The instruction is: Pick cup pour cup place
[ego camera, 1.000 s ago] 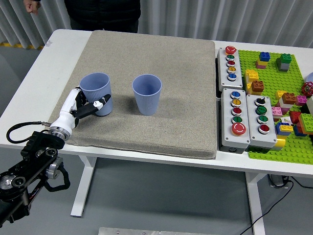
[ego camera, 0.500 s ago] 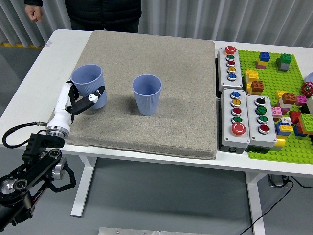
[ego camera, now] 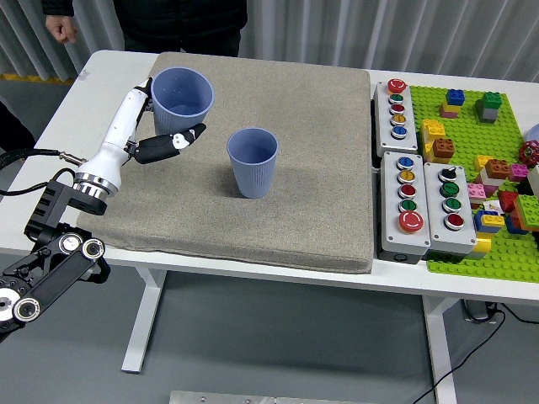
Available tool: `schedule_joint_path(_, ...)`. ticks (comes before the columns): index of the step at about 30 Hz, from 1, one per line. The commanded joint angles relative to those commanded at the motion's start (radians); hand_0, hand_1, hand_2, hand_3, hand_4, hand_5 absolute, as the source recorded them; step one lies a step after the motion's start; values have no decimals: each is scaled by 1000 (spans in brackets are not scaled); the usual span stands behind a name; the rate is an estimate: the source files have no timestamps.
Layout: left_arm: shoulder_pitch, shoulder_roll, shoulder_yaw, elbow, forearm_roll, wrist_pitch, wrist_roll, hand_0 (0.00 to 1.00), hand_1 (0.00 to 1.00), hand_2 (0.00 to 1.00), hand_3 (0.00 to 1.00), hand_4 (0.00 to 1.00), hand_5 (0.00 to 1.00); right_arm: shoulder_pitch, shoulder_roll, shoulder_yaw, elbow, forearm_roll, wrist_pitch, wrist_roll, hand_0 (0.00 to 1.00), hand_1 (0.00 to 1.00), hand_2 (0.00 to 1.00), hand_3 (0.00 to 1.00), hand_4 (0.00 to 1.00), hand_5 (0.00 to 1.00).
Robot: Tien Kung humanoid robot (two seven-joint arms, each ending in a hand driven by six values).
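My left hand (ego camera: 160,118) is shut on a blue cup (ego camera: 181,100) and holds it upright in the air over the left part of the grey mat (ego camera: 286,210). Its thumb wraps the front of the cup and the white fingers run up behind it. A second blue cup (ego camera: 252,162) stands upright on the mat, to the right of and lower than the held one. The inside of both cups looks blue, and I cannot tell any contents. My right arm does not show.
Two button boxes (ego camera: 421,206) and a smaller one (ego camera: 397,108) stand right of the mat. A green baseplate (ego camera: 505,126) with several bricks fills the far right. A person in dark clothes (ego camera: 181,17) stands at the far side, one hand (ego camera: 61,29) hanging at top left.
My left hand has lifted the cup off the mat and carried it up and a little to the right. The other cup has not moved.
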Motion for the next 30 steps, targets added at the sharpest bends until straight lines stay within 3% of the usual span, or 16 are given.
schedule_joint_path(6, -52, 30, 32, 16, 104, -31, 36, 490, 490, 490, 510, 683, 136, 3, -2, -6, 0, 8, -1, 0, 684, 647, 568, 577, 2, 2)
schedule_joint_path(14, -79, 26, 50, 50, 154, -38, 49, 512, 502, 504, 527, 643, 79, -1, 1, -14, 0, 15, -1, -1, 684, 647, 568, 576, 2, 2)
schedule_joint_path(30, -101, 30, 77, 70, 332, -51, 93, 516, 511, 516, 543, 630, 84, -4, -1, -8, 0, 6, 1, -2, 684, 647, 567, 576, 2, 2)
